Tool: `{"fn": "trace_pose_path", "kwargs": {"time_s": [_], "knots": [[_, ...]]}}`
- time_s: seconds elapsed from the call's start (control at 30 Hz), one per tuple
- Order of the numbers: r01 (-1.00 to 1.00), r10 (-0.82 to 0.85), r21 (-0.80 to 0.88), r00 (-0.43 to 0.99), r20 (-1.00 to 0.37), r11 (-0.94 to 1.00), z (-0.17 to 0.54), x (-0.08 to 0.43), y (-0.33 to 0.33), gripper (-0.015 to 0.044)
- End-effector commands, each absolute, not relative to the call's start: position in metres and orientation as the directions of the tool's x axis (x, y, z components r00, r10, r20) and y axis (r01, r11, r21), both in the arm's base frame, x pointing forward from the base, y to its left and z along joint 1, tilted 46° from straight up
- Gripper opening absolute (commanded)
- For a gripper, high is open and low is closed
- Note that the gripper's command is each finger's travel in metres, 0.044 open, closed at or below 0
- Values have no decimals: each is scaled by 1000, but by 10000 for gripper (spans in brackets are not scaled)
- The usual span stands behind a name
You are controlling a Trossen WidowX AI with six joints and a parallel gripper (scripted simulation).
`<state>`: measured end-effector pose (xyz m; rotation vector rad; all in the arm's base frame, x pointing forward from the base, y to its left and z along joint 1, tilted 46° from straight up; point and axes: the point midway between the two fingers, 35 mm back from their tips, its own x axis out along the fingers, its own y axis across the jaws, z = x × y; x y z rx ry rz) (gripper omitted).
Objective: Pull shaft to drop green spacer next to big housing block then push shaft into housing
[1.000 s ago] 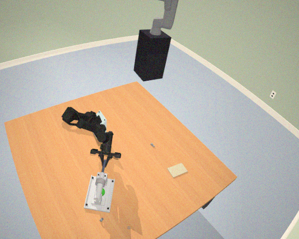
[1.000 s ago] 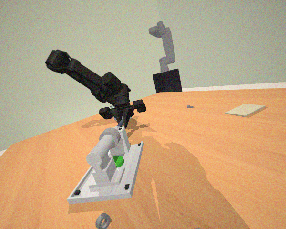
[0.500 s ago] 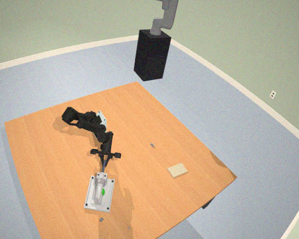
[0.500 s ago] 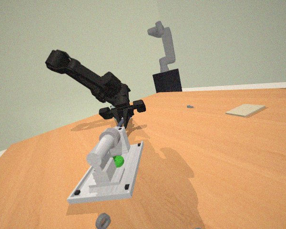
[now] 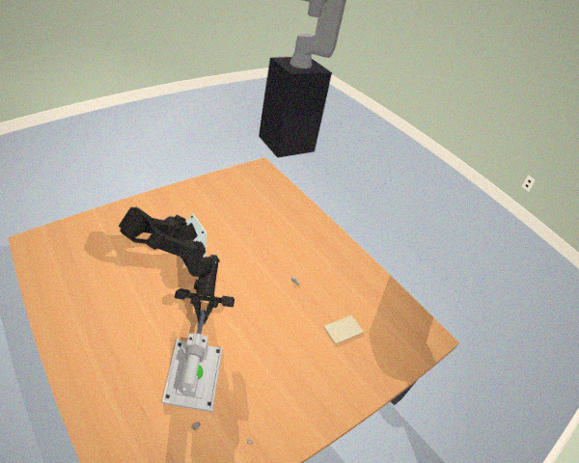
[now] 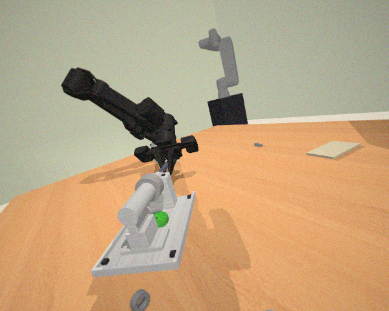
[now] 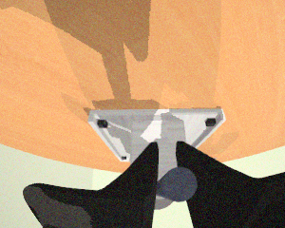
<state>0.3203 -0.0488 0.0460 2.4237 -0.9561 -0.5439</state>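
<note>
Jaws [image 5: 202,318] [image 6: 168,169] tilted down; clamped on shaft [image 5: 200,325] [image 6: 163,166] [image 7: 180,184].

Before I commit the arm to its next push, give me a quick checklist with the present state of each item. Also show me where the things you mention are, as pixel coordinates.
1. Gripper [image 5: 203,318] [image 6: 168,171] [image 7: 165,147] shut on the shaft [image 5: 201,321] [image 6: 163,166] [image 7: 180,184]: ok.
2. Green spacer [image 5: 199,371] [image 6: 161,219] off the shaft, lying low beside the housing [image 5: 191,370] [image 6: 137,204]: ok.
3. Green spacer down on the table itself: not ok, it appears to lie over the base plate [image 5: 207,394] [image 6: 185,230] [image 7: 97,115].
4. Other spacers still on the shaft: cannot tell.
5. Shaft fully home: cannot tell.
6. Shaft released: not ok.
</note>
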Motion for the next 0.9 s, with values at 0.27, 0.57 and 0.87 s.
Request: {"fn": "trace_pose_path", "kwargs": {"time_s": [0.27,0.57,0.87], "knots": [[-527,-713,556,678,-180,-643,48,324,-49,0],[-527,-713,556,678,-180,-643,49,324,-49,0],[-528,-713,556,678,-180,-642,49,325,-50,0]]}}
